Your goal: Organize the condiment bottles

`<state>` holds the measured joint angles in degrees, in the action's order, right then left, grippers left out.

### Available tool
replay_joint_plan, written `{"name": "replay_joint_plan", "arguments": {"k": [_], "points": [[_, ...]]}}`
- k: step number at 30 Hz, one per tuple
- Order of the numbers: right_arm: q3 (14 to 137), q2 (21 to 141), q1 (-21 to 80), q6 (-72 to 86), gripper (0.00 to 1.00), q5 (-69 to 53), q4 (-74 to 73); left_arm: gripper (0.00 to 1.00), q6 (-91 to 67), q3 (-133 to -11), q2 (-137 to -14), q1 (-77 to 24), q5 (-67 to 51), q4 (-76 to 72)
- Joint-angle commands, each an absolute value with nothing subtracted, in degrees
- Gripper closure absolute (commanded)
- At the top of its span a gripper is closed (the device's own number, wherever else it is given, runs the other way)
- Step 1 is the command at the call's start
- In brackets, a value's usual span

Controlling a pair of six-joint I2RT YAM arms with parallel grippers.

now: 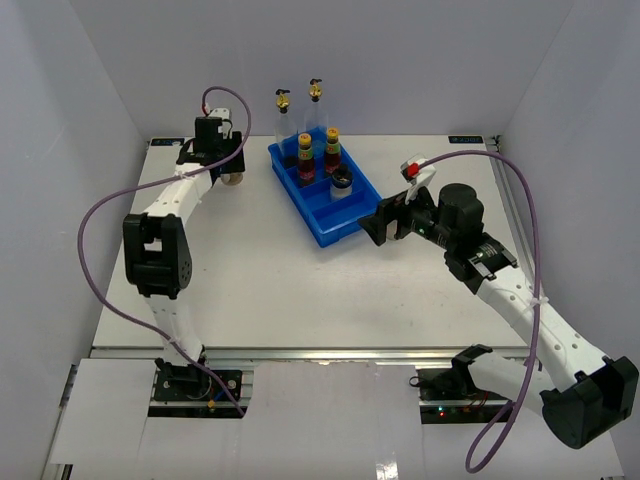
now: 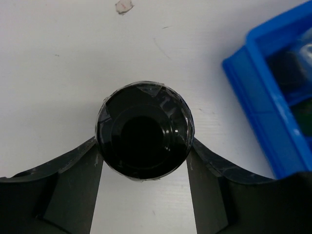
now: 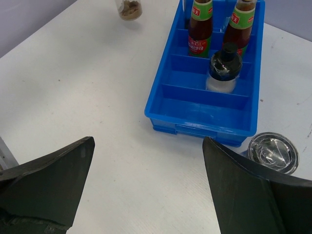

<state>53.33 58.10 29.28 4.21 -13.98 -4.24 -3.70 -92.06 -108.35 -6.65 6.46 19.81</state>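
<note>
A squat black-capped jar (image 2: 143, 129) is held above the white table, left of the blue tray (image 2: 253, 92). My left gripper (image 2: 144, 146) is shut on it, one finger pressed against each side of the cap. From above, this jar (image 1: 232, 178) peeks out under the left gripper (image 1: 222, 162). In the tray stand two red sauce bottles (image 1: 305, 160) (image 1: 331, 150) and another black-capped jar (image 1: 342, 183). Two tall clear bottles (image 1: 283, 112) (image 1: 315, 102) rise at its far end. My right gripper (image 3: 148, 141) hangs open and empty just short of the tray's near end (image 3: 200, 117).
A round clear lid-like thing (image 3: 272, 152) lies on the table beside the tray's near right corner. The tray's nearest compartment (image 3: 204, 109) holds nothing. Grey walls close the table in on the left, back and right.
</note>
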Motion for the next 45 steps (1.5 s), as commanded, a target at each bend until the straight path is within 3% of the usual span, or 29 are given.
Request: {"name": "replay_joint_plan", "arguments": {"k": [1, 8, 12, 26, 45], "points": [[52.6, 54.3, 29.5, 5.3, 0.02, -15.2, -4.9, 1.00, -4.3, -85.0, -94.5, -11.7, 6.0, 17.8], [52.6, 50.7, 29.5, 6.1, 0.02, -14.8, -6.6, 1.00, -8.3, -74.3, -80.8, -19.3, -0.6, 15.1], [52.4, 49.0, 29.5, 6.9, 0.02, -14.0, -6.8, 1.00, -9.3, -73.7, -78.9, -20.8, -5.1, 13.8], [51.2, 47.2, 29.5, 6.9, 0.02, -10.4, -6.5, 1.00, -3.1, -86.0, -96.2, -26.4, -7.2, 10.9], [48.4, 45.5, 29.5, 7.5, 0.03, -6.9, -1.6, 1.00, 3.2, -91.4, -113.5, -29.4, -3.2, 1.2]]}}
